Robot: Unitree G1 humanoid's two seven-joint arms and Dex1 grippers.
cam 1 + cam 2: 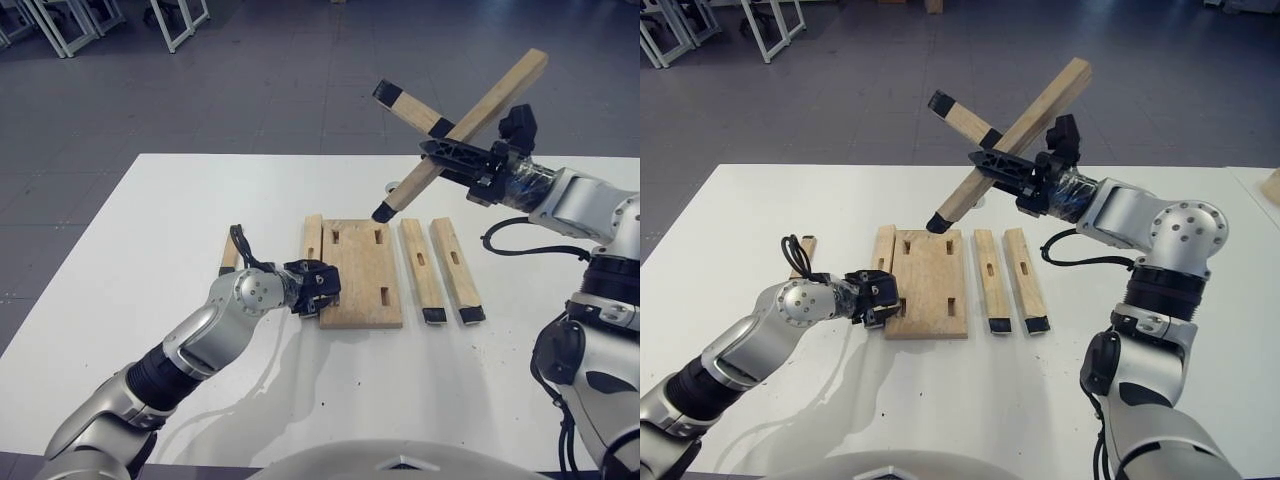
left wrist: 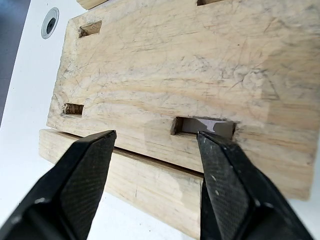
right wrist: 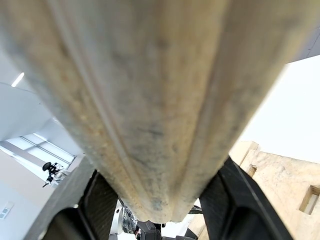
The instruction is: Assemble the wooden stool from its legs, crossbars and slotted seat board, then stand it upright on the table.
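The seat board (image 1: 362, 272) lies flat on the white worktop (image 1: 150, 220), its four slots facing up. The left gripper (image 1: 318, 288) sits low at the board's near left corner. The head views do not make its jaws clear. The left wrist view does: they are released, with one black finger (image 2: 80, 185) over the leg (image 2: 125, 175) that lies just beside the board's left edge. The other finger (image 2: 240, 195) is over the board, next to a slot. Neither finger visibly presses on the wood. That view also shows a round fitting (image 2: 50, 22) set into the worktop past the board's far corner.

To the right of the board lie two slotted legs (image 1: 421, 268) (image 1: 457, 268), side by side and apart from it, their black-tipped ends nearest the robot. A further wooden piece (image 1: 805, 248) lies well off to the left, partly hidden behind the left arm's cable.

The right gripper (image 1: 452, 155) is raised above the far side of the worktop. Its jaws are clenched on a long bar (image 1: 500, 95) just below where a shorter bar (image 1: 410, 108) crosses it. The long bar slants down, and its black tip hangs above the board's far right corner. In the right wrist view the bar's wood runs close to the lens between two dark fingers (image 3: 100, 202), and a part of the seat board shows beyond.
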